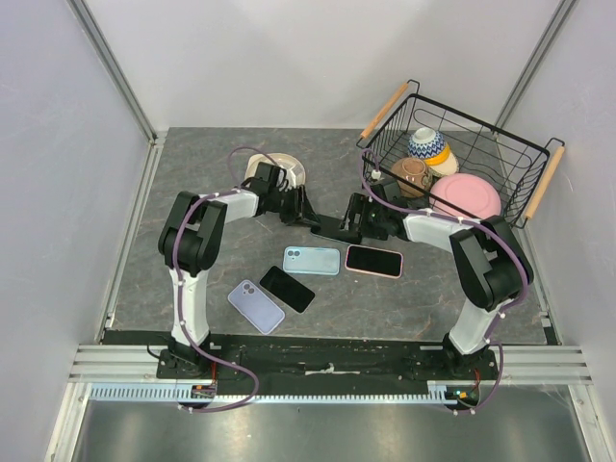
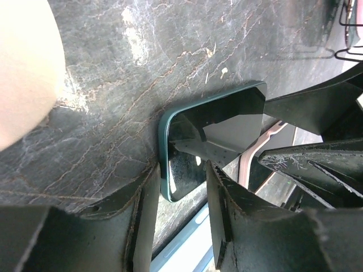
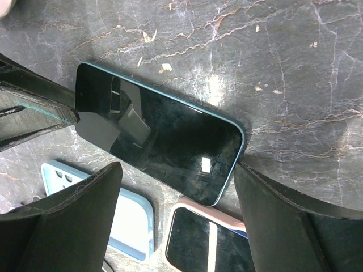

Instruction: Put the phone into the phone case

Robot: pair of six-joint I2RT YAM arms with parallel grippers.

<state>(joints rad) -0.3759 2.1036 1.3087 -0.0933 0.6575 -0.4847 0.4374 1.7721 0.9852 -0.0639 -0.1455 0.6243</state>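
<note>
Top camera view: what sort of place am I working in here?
Probably a lab robot cell, not a home: plain white panel walls, aluminium framing, and staged props like a wire basket of bowls.

The left claw [image 1: 306, 214] and the right claw [image 1: 337, 227] are facing each other over the dark phone [image 1: 323, 231], leaving about half a phone's length between them. Just nearer, a light blue case [image 1: 312, 260] and a pink-cased phone [image 1: 373, 261] are blocking a low approach. A black phone [image 1: 287, 289] and a lilac phone [image 1: 256, 306] are crowding the near left. A wire basket [image 1: 385, 111] is walling off the back right, and a white bowl [image 1: 284, 166] is sitting behind the left claw. The tabletop [image 1: 192, 164] is lying bare at far centre.
</note>
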